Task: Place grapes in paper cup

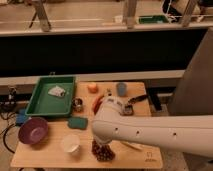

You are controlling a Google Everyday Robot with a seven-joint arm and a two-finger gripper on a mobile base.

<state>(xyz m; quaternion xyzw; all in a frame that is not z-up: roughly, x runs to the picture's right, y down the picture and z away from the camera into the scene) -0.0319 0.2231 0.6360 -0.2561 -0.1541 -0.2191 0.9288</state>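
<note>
The white, smooth-shelled arm (150, 132) reaches in from the right across the near side of the table (45, 156), a pale wooden top. Its rounded end hangs directly over the grapes (104, 154), so the hand (102, 145) sits tucked beneath it at the bunch. Whether it is released or clenched I cannot tell. At the far left lies a green plastic tray (37, 100), rectangular with raised walls, and nearer is a round purple bowl (33, 131). The grapes, a dark knobbly cluster, rest on the table near its front edge, probably not yet lifted. Just left of them stands the paper cup (70, 144), white and wide-mouthed, open upward to receive them.
</note>
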